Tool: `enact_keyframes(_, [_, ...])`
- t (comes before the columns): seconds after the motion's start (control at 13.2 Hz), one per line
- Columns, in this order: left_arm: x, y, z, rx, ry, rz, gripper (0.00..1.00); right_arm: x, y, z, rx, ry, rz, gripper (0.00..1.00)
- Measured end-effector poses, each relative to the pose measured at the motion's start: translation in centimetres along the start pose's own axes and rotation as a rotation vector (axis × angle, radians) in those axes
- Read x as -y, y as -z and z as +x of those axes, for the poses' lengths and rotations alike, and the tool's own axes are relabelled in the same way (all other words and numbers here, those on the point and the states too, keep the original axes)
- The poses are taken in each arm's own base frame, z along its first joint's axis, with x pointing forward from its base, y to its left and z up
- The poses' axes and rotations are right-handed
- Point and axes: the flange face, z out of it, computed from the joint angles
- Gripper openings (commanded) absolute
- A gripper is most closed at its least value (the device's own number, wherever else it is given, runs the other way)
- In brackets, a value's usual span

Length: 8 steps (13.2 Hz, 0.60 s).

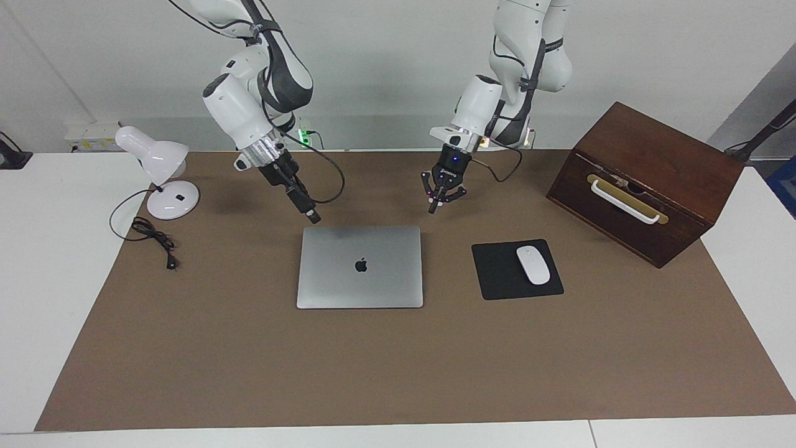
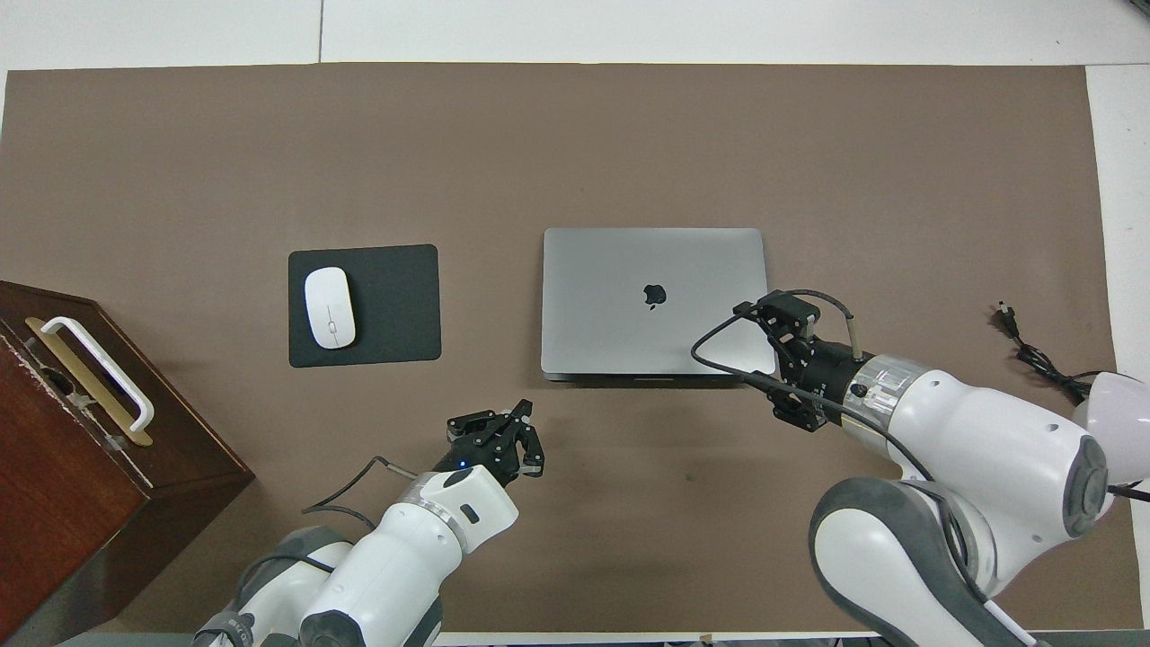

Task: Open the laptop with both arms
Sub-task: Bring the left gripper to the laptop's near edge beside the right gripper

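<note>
The laptop lies closed and flat in the middle of the brown mat, apple logo up. My right gripper points down at a slant, just above the laptop's corner nearest the robots at the right arm's end. My left gripper hangs shut and empty over bare mat, beside the laptop's other robot-side corner and apart from it.
A black mouse pad carrying a white mouse lies beside the laptop toward the left arm's end. A wooden box with a white handle stands past it. A white desk lamp and its cable are at the right arm's end.
</note>
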Motion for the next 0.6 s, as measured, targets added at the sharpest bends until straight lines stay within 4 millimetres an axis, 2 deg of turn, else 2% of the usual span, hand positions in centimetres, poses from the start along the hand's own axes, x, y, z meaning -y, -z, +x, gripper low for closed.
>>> enact_keyframes(0.23, [-0.1, -0.7, 0.5, -0.008, 0.010, 0.001, 0.00, -0.6, -0.9, -0.7, -0.017, -0.009, 0.010, 1.00])
enact_keyframes(0.6, [-0.1, -3.9, 1.3, 0.010, -0.056, 0.012, 0.00, -1.7, -1.5, -1.3, -0.038, -0.027, 0.030, 1.00])
